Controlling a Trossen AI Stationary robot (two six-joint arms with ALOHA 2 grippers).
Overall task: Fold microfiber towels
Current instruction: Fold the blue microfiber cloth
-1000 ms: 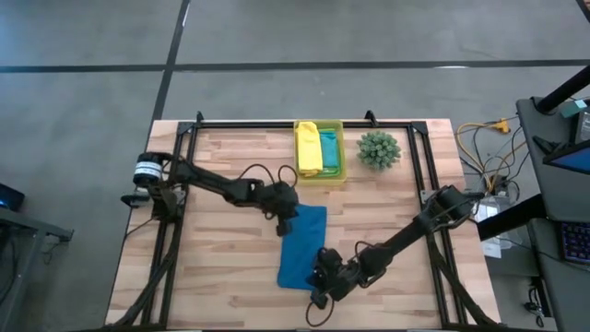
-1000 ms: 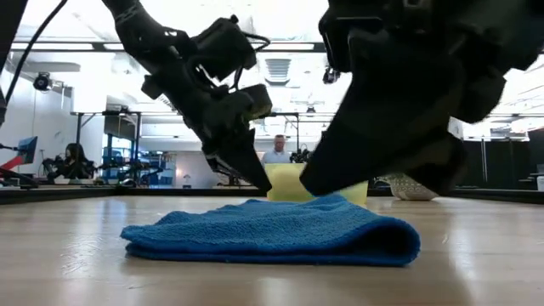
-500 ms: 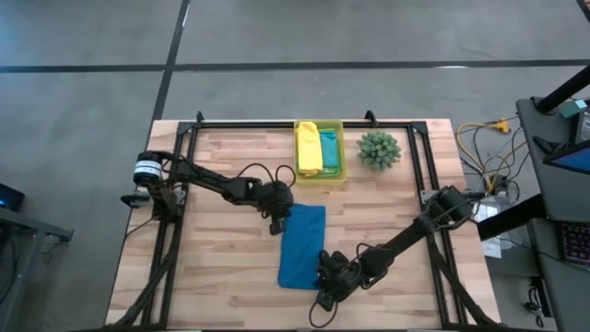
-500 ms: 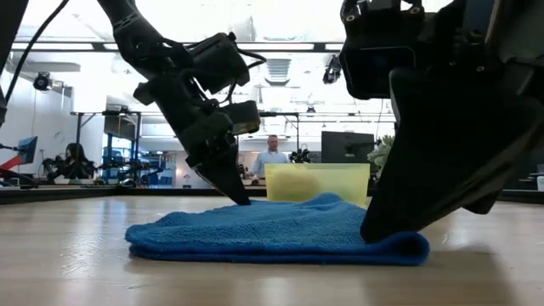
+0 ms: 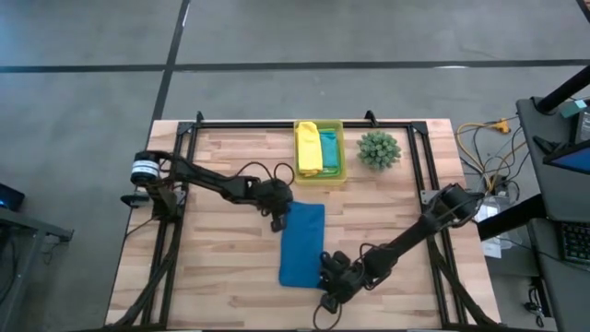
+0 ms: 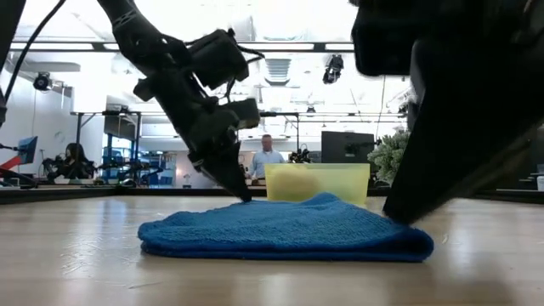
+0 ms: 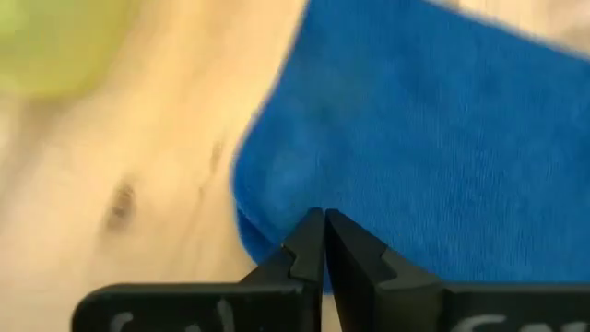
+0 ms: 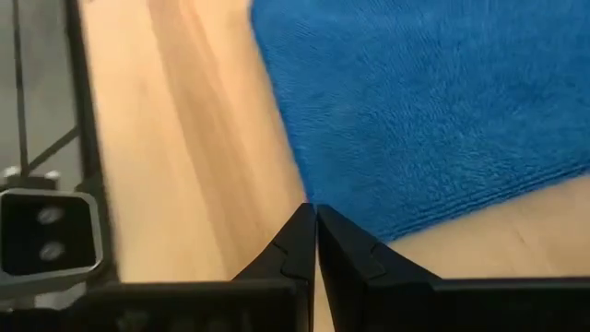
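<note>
A royal blue towel [image 5: 302, 244] lies folded into a long strip on the wooden table, running from near to far. My left gripper [image 5: 278, 221] is shut and slants down at the strip's far left corner. My right gripper [image 5: 325, 275] is shut too, at the strip's right edge close to its near end. A yellow towel [image 5: 307, 148] and a teal towel [image 5: 329, 148] lie folded in the bin. My left gripper touches the blue towel's far left corner [image 7: 277, 198] with its shut fingertips [image 6: 242, 197]. They slant down from the table's left onto the corner. The towel lies flat on the table. My right gripper meets the towel's right edge [image 8: 318, 189] near its near end with its shut fingertips [image 6: 395, 217]. They slant down from the table's near right. Nothing is pinched between them.
The translucent yellow-green bin [image 5: 319, 175] stands at the far middle of the table, with a spiky green plant [image 5: 378, 149] to its right. Black frame rails [image 5: 304, 124] run along the far edge and both sides. People show in the room beyond the table [image 6: 270, 157].
My right gripper has gone a little down and toward the table's right, at the towel's right edge. My left gripper has sunk a little toward the table's left, to the far left corner. The towel has drawn in at its left side and lies straighter.
</note>
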